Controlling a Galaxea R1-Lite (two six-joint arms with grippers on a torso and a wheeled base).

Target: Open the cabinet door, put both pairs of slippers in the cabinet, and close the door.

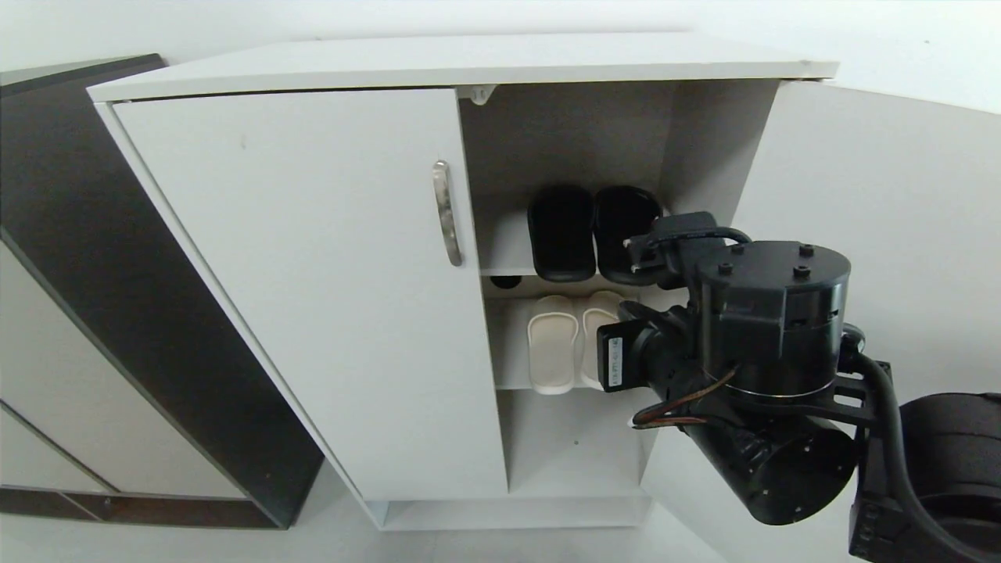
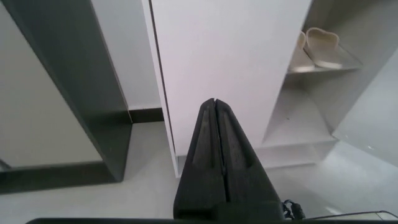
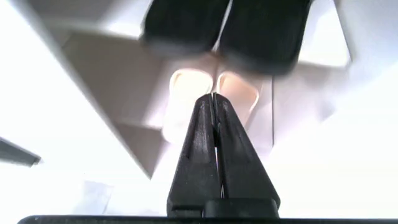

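The white cabinet (image 1: 313,258) has its left door shut, with a metal handle (image 1: 447,213), and its right door (image 1: 868,234) swung open. A black pair of slippers (image 1: 594,232) lies on the upper shelf, and a white pair (image 1: 563,342) on the shelf below. My right gripper (image 3: 214,99) is shut and empty, held in front of the open side just outside the white slippers (image 3: 239,87), under the black pair (image 3: 224,25). My left gripper (image 2: 214,102) is shut and empty, low before the shut left door (image 2: 224,56).
A dark panel (image 1: 94,234) stands beside the cabinet on its left. The bottom compartment (image 1: 575,438) holds nothing. My right arm (image 1: 751,352) sits before the opening, close to the open door. Bare floor (image 2: 143,162) lies in front.
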